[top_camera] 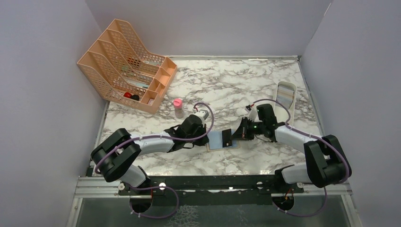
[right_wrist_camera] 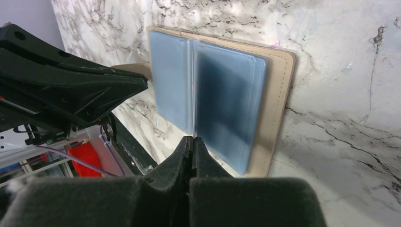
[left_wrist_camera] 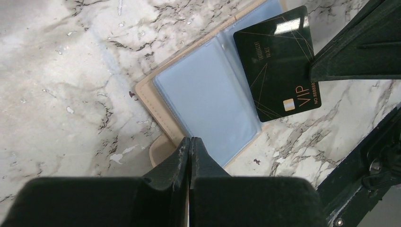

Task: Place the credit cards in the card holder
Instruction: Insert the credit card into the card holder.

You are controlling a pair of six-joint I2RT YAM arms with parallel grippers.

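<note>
- The card holder (left_wrist_camera: 208,99) lies spread open on the marble tabletop (top_camera: 227,80), midway between the two arms, with its light blue sleeves facing up.
- The black VIP card (left_wrist_camera: 276,61) is not in a sleeve yet. It hangs tilted, with much of it over the holder's right-hand page and the rest out past the tan edge.
- We make out no card already inside the sleeves, and no other loose card shows. We judge the task to be at an early stage: this card has to be slid in, and any remaining cards come after it.
- The right tool (right_wrist_camera: 193,142) is clamped on the black card's outer edge. From its own camera the card appears only as a thin line running out from the fingertips.
- The left tool (left_wrist_camera: 190,144) has its fingers pressed together with nothing between them. Its tips sit over the holder's near edge, just beside the snap tab (left_wrist_camera: 161,152). We take it to be pinning the holder flat, though we cannot confirm contact.
- Both arms reach low and inward from their bases, their tools facing each other across the holder.
</note>
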